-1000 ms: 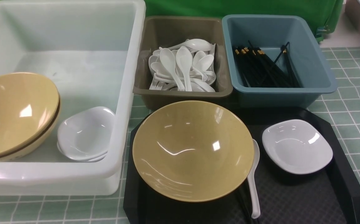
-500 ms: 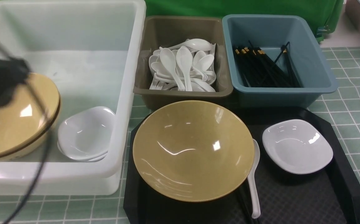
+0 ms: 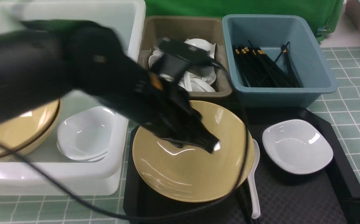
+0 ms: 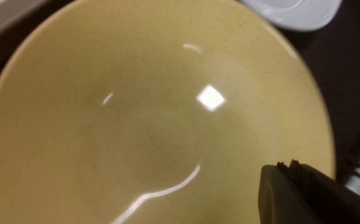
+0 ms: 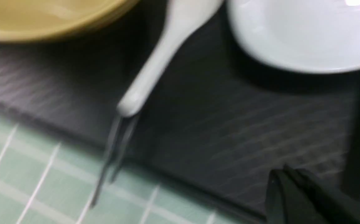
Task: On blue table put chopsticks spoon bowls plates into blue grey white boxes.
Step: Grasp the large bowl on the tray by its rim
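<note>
The left gripper [image 3: 210, 145], fingers pressed together, is hanging over the tan bowl [image 3: 192, 177], which is sitting on the black tray [image 3: 292, 199]. The spoon [image 3: 254, 186] is lying at the bowl's four o'clock and the white plate [image 3: 296, 146] at three. The right gripper [image 5: 284, 177], likewise closed, is hovering above the tray near what are probably chopsticks [image 5: 113, 152], which are blurred and are poking onto the blue table [image 5: 27, 186].
</note>
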`<state>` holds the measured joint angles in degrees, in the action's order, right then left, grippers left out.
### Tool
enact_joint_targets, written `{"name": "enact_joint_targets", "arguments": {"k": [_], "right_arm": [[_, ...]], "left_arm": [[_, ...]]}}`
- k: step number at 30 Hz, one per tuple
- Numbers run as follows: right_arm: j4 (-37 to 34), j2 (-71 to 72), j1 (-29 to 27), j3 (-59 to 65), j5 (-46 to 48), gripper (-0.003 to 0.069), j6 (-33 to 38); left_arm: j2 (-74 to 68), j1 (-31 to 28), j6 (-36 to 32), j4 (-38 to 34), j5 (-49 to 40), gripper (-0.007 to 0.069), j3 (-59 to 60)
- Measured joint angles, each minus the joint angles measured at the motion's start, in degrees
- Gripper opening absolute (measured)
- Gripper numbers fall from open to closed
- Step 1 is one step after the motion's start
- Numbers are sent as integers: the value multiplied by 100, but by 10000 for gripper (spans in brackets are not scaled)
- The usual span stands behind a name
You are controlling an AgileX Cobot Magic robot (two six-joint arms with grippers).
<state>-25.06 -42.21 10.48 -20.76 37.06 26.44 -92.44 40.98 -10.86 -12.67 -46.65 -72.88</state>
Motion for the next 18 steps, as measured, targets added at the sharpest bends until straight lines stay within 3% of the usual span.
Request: {"name": "enact_joint_targets", "arguments": {"k": [4, 8, 14, 18], "right_arm": [[-62, -53, 294, -6, 86, 36, 96], [-68, -53, 408, -6, 117, 36, 106], [-85, -53, 431, -6, -55, 36, 106], [-85, -53, 438, -6, -126, 36, 106]], "left_arm": [[-771, 123, 194, 323, -93, 5, -467], [-1337, 136, 219, 166, -98, 5, -843], [-1891, 136, 101, -1038, 75, 5, -1067], [-1941, 125, -714, -2055, 158, 5, -1076]]}}
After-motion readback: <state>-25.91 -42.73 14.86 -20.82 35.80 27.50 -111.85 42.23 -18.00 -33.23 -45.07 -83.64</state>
